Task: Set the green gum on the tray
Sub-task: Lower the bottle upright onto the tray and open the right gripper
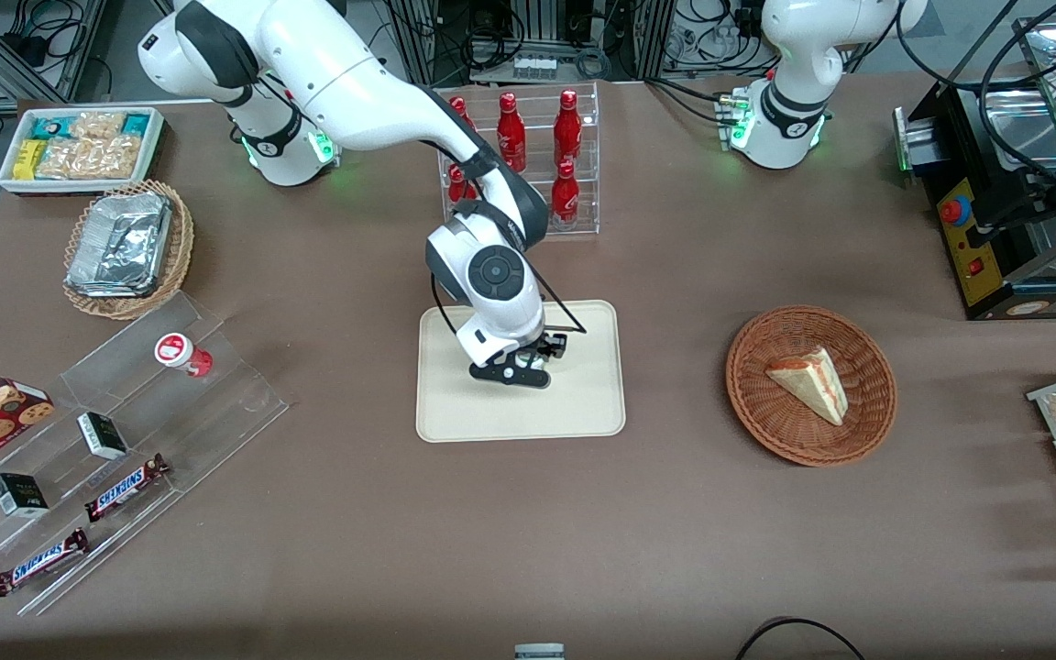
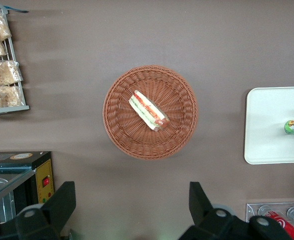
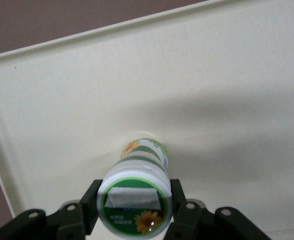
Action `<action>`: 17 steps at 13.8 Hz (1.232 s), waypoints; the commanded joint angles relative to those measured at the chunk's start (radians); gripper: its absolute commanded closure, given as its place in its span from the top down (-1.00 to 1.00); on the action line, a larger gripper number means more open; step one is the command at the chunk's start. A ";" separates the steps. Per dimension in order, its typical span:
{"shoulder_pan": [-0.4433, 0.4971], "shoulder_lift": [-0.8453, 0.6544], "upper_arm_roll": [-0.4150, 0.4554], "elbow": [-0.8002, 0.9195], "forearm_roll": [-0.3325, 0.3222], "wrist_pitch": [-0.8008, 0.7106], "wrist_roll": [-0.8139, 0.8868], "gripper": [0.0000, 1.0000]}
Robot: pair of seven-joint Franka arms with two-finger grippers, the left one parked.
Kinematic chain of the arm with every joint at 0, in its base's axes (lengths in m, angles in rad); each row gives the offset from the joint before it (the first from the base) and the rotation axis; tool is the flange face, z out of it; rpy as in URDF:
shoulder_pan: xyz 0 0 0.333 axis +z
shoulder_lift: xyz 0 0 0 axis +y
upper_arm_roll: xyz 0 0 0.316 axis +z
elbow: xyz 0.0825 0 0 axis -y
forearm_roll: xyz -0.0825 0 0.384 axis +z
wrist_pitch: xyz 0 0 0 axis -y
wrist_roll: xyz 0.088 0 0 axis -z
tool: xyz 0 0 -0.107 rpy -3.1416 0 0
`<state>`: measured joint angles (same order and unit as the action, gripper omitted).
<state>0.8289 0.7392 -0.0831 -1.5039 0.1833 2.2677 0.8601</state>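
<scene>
The green gum (image 3: 139,165), a white canister with a green-and-white lid, stands upright on the cream tray (image 3: 212,75), near its middle. My right gripper (image 3: 135,205) is shut on the green gum, one black finger (image 3: 90,202) pressed against each side of the lid. In the front view the gripper (image 1: 535,362) hangs low over the tray (image 1: 583,403) and the wrist hides the gum. The left wrist view shows the gum (image 2: 290,127) on the tray (image 2: 267,125), with the gripper beside it at the frame's edge.
A red-lidded canister (image 1: 181,353) lies on the clear stepped shelf (image 1: 216,385) toward the working arm's end. A wicker basket (image 1: 757,403) with a sandwich sits toward the parked arm's end. A clear rack of red bottles (image 1: 528,156) stands farther from the camera than the tray.
</scene>
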 commanded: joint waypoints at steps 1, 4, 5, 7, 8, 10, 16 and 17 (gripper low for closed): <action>0.007 0.023 -0.012 0.027 0.001 0.010 0.005 -1.00; 0.006 0.028 -0.014 0.025 -0.001 0.010 0.002 1.00; 0.006 0.026 -0.014 0.027 -0.004 0.010 -0.001 1.00; 0.006 0.023 -0.014 0.027 -0.025 0.007 -0.001 1.00; 0.006 0.022 -0.014 0.027 -0.025 0.004 -0.004 1.00; 0.004 0.014 -0.014 0.027 -0.027 -0.004 -0.009 1.00; -0.013 -0.062 -0.015 0.028 -0.028 -0.106 -0.041 1.00; -0.014 -0.081 -0.017 0.028 -0.028 -0.131 -0.070 1.00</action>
<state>0.8244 0.7119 -0.1012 -1.4789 0.1710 2.2088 0.8260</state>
